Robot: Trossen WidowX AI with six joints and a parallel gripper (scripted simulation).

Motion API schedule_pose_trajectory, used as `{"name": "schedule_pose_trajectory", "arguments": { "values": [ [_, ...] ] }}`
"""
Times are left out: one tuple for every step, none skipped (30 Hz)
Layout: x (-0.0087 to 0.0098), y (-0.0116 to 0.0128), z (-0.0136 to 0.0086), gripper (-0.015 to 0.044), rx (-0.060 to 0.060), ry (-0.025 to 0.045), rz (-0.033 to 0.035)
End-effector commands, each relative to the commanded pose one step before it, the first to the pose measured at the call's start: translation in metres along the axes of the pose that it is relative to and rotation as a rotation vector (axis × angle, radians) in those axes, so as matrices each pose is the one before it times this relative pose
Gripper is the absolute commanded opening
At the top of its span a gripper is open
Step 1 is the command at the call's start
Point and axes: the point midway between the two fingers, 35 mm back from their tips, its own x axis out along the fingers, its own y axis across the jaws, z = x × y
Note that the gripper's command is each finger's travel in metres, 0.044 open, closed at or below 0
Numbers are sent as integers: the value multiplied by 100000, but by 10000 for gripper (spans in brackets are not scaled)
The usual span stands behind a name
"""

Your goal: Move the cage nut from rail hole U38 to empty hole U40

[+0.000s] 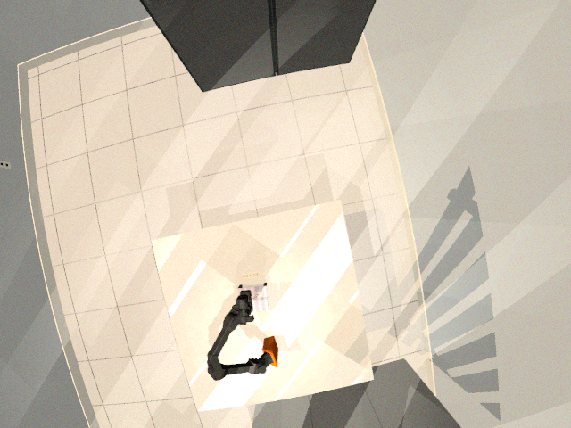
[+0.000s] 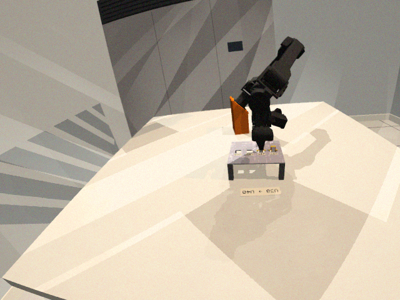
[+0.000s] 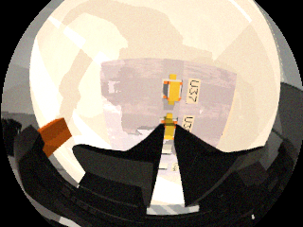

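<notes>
The arm is black to dark charcoal nearly all over, with a dull finish and browner patches where light catches it. Its straight, thick links meet at bulky joints, the elbow a chunky, blunt-cornered block. A boxy dark housing juts from the side near the wrist. Below sits a rounded, wider collar. The fingers are black wedges with greyish flat facets, broad at the root and narrowing to points. Cables, screws and markings are too small or dark to tell.
</notes>
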Motion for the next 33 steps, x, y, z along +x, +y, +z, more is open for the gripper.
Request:
{"name": "schedule_pose_trajectory", "arguments": {
  "values": [
    [-1, 0, 11, 30, -33, 0, -23],
    [-1, 3, 6, 30, -17, 0, -12],
    [-1, 5, 4, 30, -11, 0, -8],
    [-1, 10, 9, 30, -23, 0, -16],
    [-1, 13, 11, 30, -29, 0, -20],
    [-2, 16, 14, 30, -37, -1, -25],
    [-2, 21, 17, 30, -47, -1, -32],
    [-1, 6, 2, 30, -6, 1, -5],
    [-2, 12, 4, 30, -13, 1, -10],
    [-3, 14, 5, 30, -15, 1, -11],
    [-1, 7, 1, 30, -3, 1, -2],
    [-1, 11, 2, 30, -5, 1, -4],
    [-2, 16, 2, 30, -7, 2, -5],
    [-3, 23, 4, 30, -10, 3, -7],
    [-1, 6, 1, 30, -1, 1, -1],
    [-2, 14, 1, 30, -3, 2, -3],
    [-2, 16, 1, 30, -4, 2, -3],
    [-1, 7, 0, 30, -1, 0, 0],
    [-1, 12, 0, 30, -1, 1, 0],
    [-2, 17, 1, 30, -2, 1, 0],
    [-2, 25, 1, 30, -2, 2, 0],
    [-1, 7, 0, 30, 0, 1, 0],
    [-1, 14, 0, 30, 1, 1, 1],
    [-1, 16, 0, 30, 1, 2, 1],
    [-2, 20, 0, 30, 1, 2, 1],
    [0, 6, 0, 30, 0, 0, 0],
    [-1, 13, 0, 30, 0, -1, 0],
    [-1, 15, 0, 30, 0, -1, 0],
    [0, 7, 0, 30, 0, 3, 0],
    [-1, 12, 0, 30, 1, 4, 1],
    [-1, 17, 0, 30, 1, 6, 1],
    [-1, 24, 0, 30, 1, 9, 1],
    [0, 7, 0, 30, 0, -4, 1]
  ]
}}
